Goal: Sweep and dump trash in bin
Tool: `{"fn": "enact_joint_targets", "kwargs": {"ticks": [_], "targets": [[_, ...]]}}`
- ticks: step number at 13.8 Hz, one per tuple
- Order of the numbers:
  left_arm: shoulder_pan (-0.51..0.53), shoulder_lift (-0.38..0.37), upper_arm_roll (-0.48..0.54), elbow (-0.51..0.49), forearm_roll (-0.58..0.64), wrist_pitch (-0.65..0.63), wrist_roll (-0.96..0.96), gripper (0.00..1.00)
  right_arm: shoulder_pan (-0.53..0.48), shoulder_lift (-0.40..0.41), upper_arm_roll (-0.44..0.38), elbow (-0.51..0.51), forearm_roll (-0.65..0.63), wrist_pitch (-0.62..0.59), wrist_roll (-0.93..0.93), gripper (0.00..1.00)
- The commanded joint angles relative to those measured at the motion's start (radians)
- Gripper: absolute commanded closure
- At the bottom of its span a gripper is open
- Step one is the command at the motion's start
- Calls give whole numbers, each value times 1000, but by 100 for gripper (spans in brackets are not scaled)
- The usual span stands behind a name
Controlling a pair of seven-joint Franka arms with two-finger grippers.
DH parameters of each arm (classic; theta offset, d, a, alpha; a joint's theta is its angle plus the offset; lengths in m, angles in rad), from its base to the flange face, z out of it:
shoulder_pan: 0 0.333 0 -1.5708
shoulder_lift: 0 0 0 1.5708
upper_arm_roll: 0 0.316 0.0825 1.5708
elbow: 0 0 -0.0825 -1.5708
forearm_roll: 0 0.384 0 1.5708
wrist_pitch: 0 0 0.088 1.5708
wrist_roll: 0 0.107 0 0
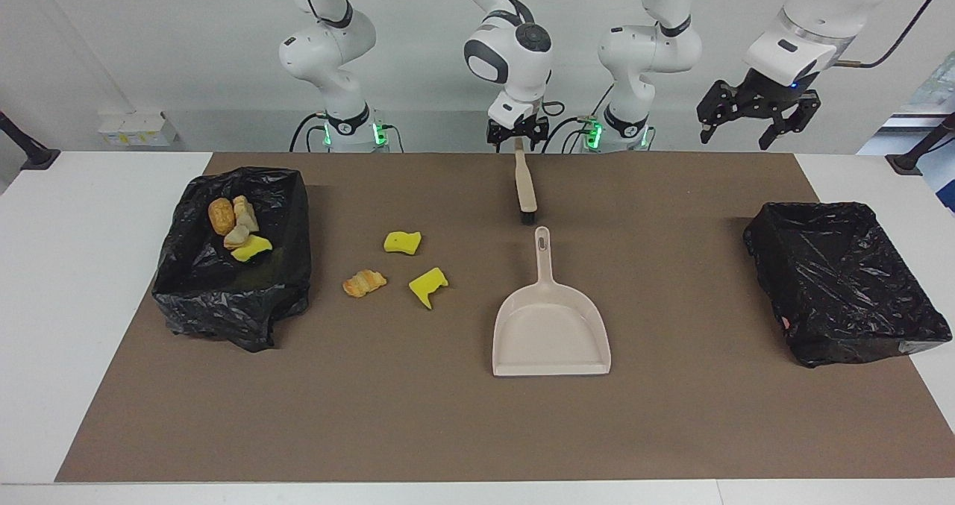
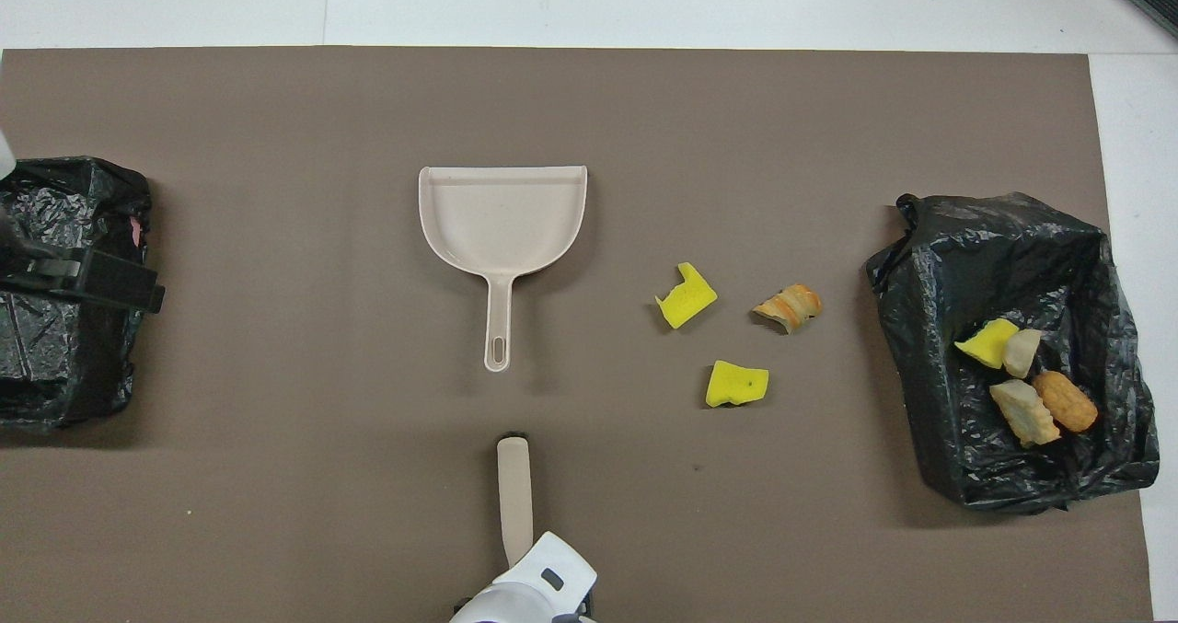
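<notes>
Three scraps of trash are lying on the brown mat of the counter [image 1: 671, 430]: a yellow sponge piece [image 1: 403, 242], a second yellow sponge piece [image 1: 428, 284] farther from the robots, and a croissant-like chunk [image 1: 364, 283] beside it, all sitting between the dustpan [image 1: 550, 326] and the filled bin [image 1: 231, 255] at the right arm's end of the counter. Four more scraps are resting inside that bin; the other bin [image 1: 843, 277], at the left arm's end, is looking empty. These pieces are probably handling as very light, soft and springy, so they are likely rolling or hopping under a fast stroke; slow, low strokes toward the pan's open lip would suit them. The brush [image 1: 525, 188] is lying flat, bristles toward the dustpan's handle; its slim stiff handle is the place to grip. The right hand [image 1: 515, 132] is sitting over that handle's end, and it is not pinching it yet. The left hand [image 1: 757, 113] is waiting spread wide, raised above the empty bin's end.
</notes>
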Motion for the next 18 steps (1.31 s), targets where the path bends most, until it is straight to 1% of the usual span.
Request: {"fn": "enact_joint_targets", "kwargs": {"ticks": [1, 2, 3, 4, 5, 6, 7, 8, 10, 11, 12, 13, 15, 16, 17, 18], "targets": [[9, -2, -9, 14, 12, -24, 4, 0, 23, -10, -3, -11, 69, 23, 5, 17], [0, -2, -11, 14, 12, -21, 10, 0, 28, -12, -3, -11, 70, 23, 1, 24], [-3, -2, -11, 14, 12, -21, 8, 0, 28, -12, -3, -11, 70, 23, -2, 34], [-8, -3, -20, 13, 13, -24, 1, 0, 32, -6, -3, -11, 70, 24, -2, 41], [-20, -3, -23, 2, 13, 5, -21, 0, 49, 23, -3, -9, 70, 38, 3, 41], [-46, -2, -24, -22, 12, 75, -56, 0, 49, 31, -3, -9, 72, 45, 0, 41], [-63, -3, -24, -70, 12, 162, -83, 0, 43, 34, -3, -9, 70, 46, -2, 42], [-89, 8, -24, -110, 13, 233, -96, 0, 43, 34, -3, -3, 70, 33, -2, 45], [-140, 40, -24, -186, 13, 366, -113, 0, 42, 42, -5, 9, 70, 30, 0, 47], [-170, 64, -24, -228, 12, 452, -114, 0, 40, 45, -5, 17, 70, 29, 1, 47], [-196, 93, -24, -254, 12, 511, -119, 0, 40, 48, -7, 22, 70, 27, 3, 47], [-215, 139, -24, -257, 13, 555, -136, 0, 37, 49, -8, 23, 69, 27, 3, 47], [-284, 233, -24, -260, 16, 634, -211, 0, 19, 48, -8, 28, 69, 13, 3, 48], [-313, 263, -24, -278, 16, 666, -255, 0, 16, 46, -8, 28, 66, 9, 1, 63], [-336, 271, -24, -315, 16, 703, -281, 0, 16, 43, -8, 26, 63, 4, 7, 85], [-358, 268, -26, -363, 16, 736, -286, 0, 14, 42, -11, 26, 61, -3, 15, 99]]}}
